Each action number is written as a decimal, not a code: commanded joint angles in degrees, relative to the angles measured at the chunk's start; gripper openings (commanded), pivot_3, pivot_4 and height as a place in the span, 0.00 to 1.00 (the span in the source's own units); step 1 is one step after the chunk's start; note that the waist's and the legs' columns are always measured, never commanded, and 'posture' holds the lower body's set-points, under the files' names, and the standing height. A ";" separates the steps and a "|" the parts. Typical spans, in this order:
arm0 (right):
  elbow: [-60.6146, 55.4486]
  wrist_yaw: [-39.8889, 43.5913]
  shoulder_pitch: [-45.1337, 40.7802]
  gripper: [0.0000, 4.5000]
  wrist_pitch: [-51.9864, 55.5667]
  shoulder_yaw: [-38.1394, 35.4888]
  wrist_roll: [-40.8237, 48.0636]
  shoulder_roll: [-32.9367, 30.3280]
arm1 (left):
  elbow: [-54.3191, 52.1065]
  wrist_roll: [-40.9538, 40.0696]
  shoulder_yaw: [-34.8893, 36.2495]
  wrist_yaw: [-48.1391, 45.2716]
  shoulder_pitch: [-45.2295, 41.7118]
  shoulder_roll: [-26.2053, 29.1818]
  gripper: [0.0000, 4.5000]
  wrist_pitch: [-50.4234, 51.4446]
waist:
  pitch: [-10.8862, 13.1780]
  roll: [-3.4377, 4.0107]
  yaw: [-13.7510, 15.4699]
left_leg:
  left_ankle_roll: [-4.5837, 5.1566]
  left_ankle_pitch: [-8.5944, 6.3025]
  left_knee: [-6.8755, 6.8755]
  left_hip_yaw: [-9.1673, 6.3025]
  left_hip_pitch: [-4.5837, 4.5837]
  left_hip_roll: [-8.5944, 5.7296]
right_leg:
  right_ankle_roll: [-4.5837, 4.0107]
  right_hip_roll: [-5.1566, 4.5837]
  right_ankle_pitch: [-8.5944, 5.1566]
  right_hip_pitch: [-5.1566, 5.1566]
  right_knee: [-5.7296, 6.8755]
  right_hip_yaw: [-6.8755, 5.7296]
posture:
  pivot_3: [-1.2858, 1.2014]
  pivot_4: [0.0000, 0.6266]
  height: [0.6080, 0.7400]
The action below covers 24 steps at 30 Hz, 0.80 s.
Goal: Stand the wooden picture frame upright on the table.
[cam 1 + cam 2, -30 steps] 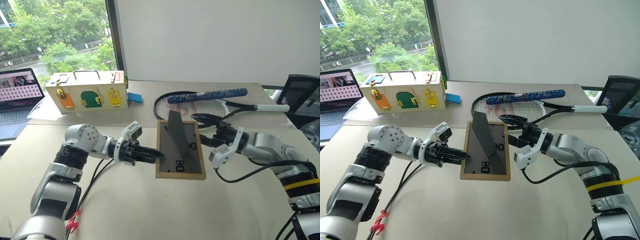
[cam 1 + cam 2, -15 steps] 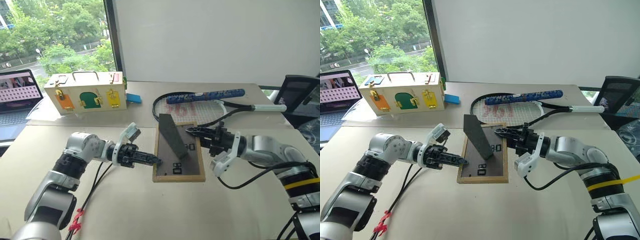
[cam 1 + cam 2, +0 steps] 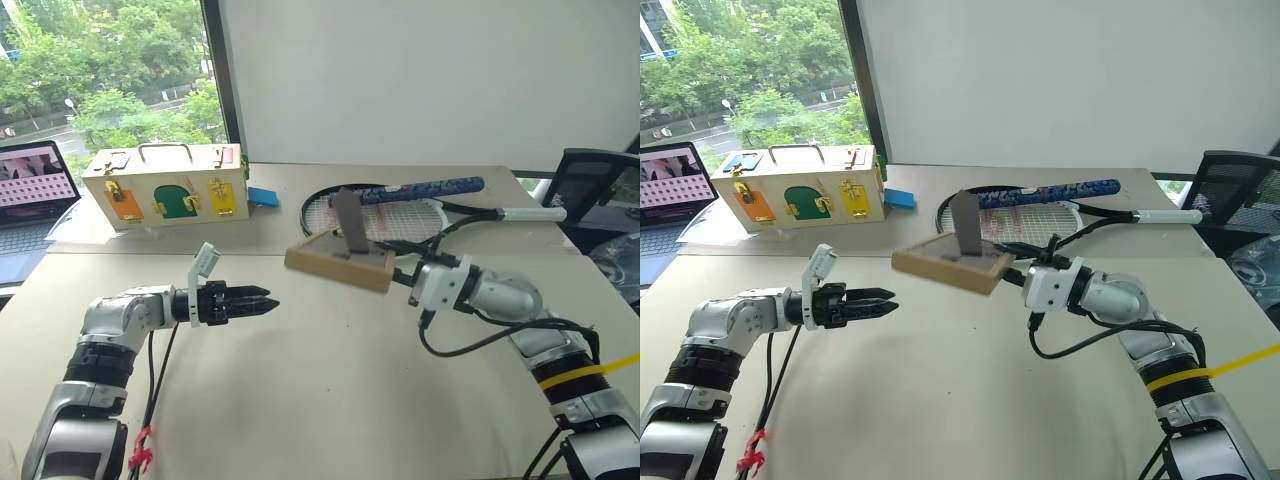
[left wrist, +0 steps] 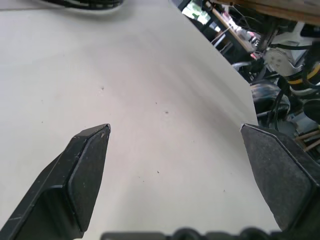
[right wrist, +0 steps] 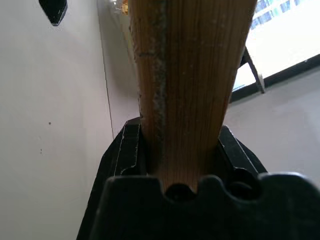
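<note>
Clamped on 1 edge of the wooden picture frame (image 3: 338, 263), the right gripper (image 3: 400, 262) holds it in the air above the table (image 3: 330, 400), nearly flat, with the dark fold-out stand (image 3: 348, 224) poking up from its back. Off to the side, well apart from the frame, the left gripper (image 3: 262, 303) hangs with its 2 fingers spread and nothing between them. To my eye the step in hand is tipping the frame upright, which calls for a slow wrist roll until the lower edge and the stand's foot can both meet the tabletop, letting go only once it rests steady; the tennis racket (image 3: 400, 210) behind leaves little room that way. Up close, the right wrist view shows the wood grain pinched squarely between both pads (image 5: 131, 150), a detail the head views are too far off to give, while they alone give the frame's tilt.
</note>
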 commanded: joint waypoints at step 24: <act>-2.74 12.38 3.11 0.28 73.40 -7.32 32.56 11.87 | -20.64 3.14 7.90 10.60 13.23 -2.85 1.00 -17.46 | 0.03 0.04 0.24 | 0.08 -0.03 -0.01 -0.03 0.52 0.00 | -0.01 0.00 -0.04 0.52 -0.08 -0.07 | 0.52 0.24 1.00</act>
